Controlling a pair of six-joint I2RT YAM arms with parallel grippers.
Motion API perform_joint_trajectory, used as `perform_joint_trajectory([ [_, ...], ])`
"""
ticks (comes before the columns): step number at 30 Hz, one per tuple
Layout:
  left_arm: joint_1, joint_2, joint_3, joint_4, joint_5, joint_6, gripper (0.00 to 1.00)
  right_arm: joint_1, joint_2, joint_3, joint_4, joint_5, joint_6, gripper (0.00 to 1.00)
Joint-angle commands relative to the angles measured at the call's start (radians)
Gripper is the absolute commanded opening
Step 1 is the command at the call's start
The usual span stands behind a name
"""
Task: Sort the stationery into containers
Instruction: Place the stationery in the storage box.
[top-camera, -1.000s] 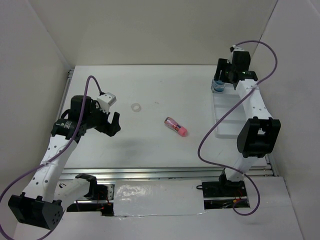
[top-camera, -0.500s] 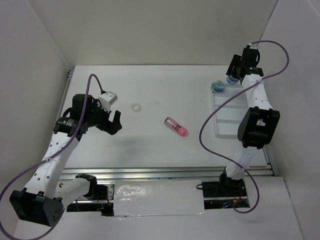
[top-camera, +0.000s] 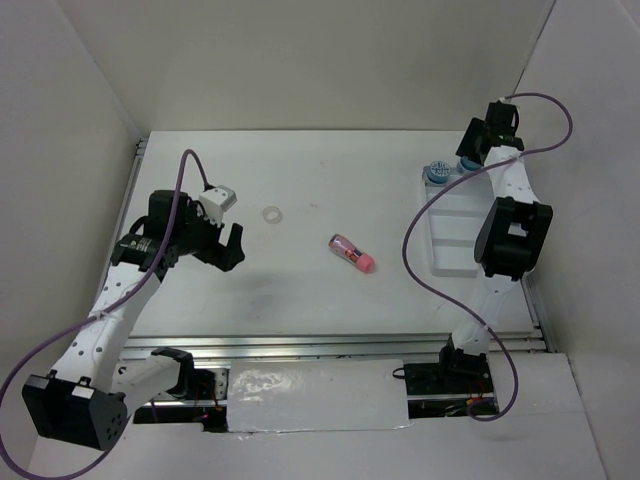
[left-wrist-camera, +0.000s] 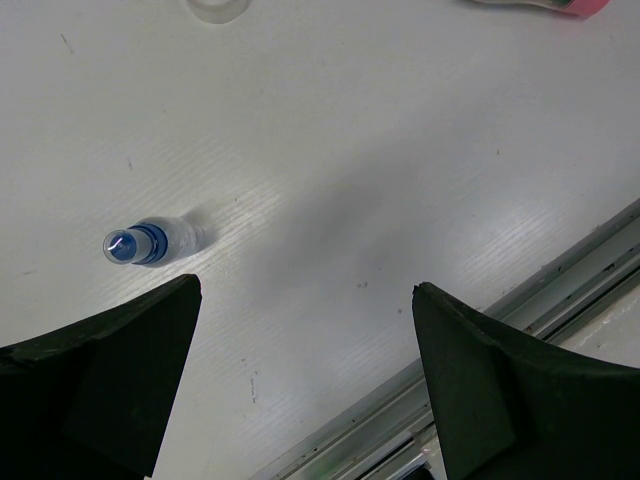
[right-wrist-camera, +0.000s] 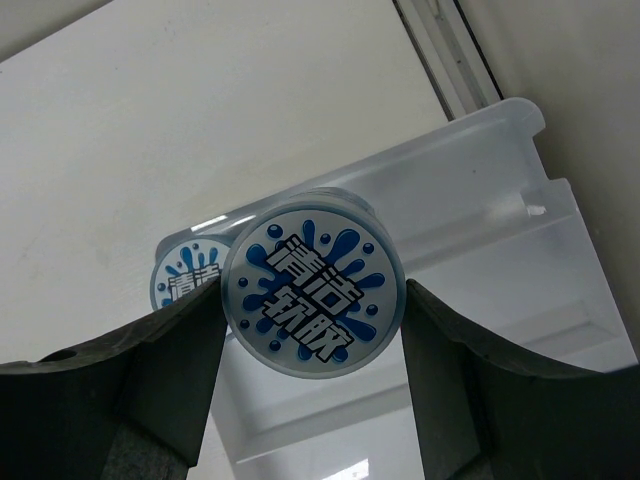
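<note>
First pot (right-wrist-camera: 185, 282) is seen in tray (right-wrist-camera: 500, 170) far corner | second pot (right-wrist-camera: 315, 265) is gripped by right gripper (right-wrist-camera: 312, 300) over tray | left gripper (left-wrist-camera: 305, 300) is held agape near bottle (left-wrist-camera: 150, 242) | tube (top-camera: 351, 253), ring (top-camera: 271, 214), bottle are not yet sorted, on table (top-camera: 300, 170)

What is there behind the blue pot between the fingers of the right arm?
A second blue pot shows at its left, partly covered by the front blue pot. Beyond lies the white tray; the compartment directly under the front pot is hidden.
</note>
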Motion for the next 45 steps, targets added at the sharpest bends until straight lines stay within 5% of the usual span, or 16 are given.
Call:
perform_joint_trajectory([
  [1,0.01,0.004,-0.002,0.037,0.025,-0.014,0.99,-0.011,0.01,0.07,0.088,-0.003,0.013,0.38],
  [29,0.043,0.021,-0.041,0.052,0.055,-0.036,0.99,-0.013,0.195,0.139,0.085,-0.026,-0.026,0.44],
  [35,0.047,0.026,-0.042,0.049,0.054,-0.031,0.99,-0.013,0.208,0.146,0.073,-0.04,-0.025,0.79],
  [41,0.048,0.026,-0.03,0.048,0.054,-0.033,0.99,0.003,0.14,0.122,0.071,-0.069,-0.023,0.94],
  [45,0.047,0.015,-0.016,0.042,0.054,-0.029,0.99,0.018,0.019,0.1,0.038,-0.097,-0.033,0.96],
])
